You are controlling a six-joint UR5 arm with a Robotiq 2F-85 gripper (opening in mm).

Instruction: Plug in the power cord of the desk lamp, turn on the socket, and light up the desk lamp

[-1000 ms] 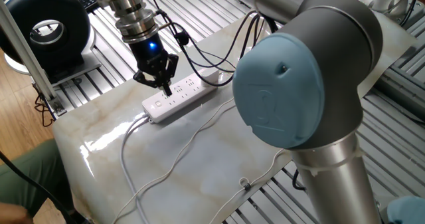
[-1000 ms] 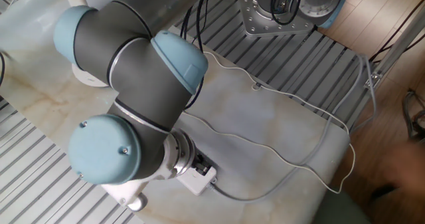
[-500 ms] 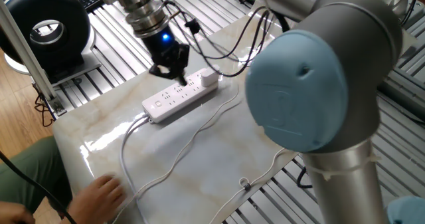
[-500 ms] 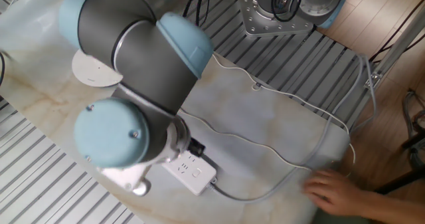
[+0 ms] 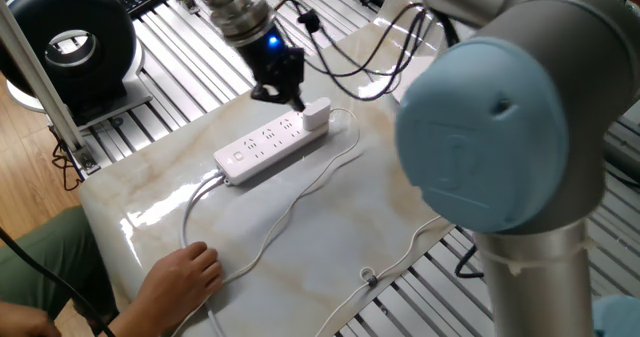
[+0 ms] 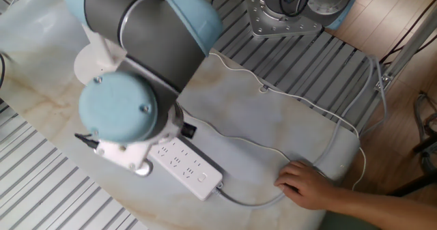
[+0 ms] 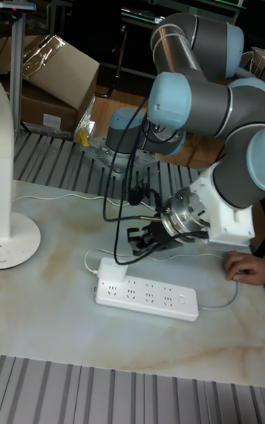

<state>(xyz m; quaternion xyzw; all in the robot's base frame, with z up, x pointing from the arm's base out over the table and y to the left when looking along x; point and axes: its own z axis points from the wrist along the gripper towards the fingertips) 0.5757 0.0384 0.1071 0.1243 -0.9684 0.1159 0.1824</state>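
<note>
On your left the desk lamp (image 7: 16, 236) stands well in from the counter (image 7: 66, 336) edge, well apart from the socket (image 7: 147, 293). The socket lies flat mid-counter; at its left end the plug of the power cord (image 5: 300, 192) sits in an outlet. Your tool (image 7: 140, 239) hovers just above that end, gripping nothing, its jaws fully closed. Right of the socket a person's hand (image 7: 245, 266) rests on the counter.
</note>
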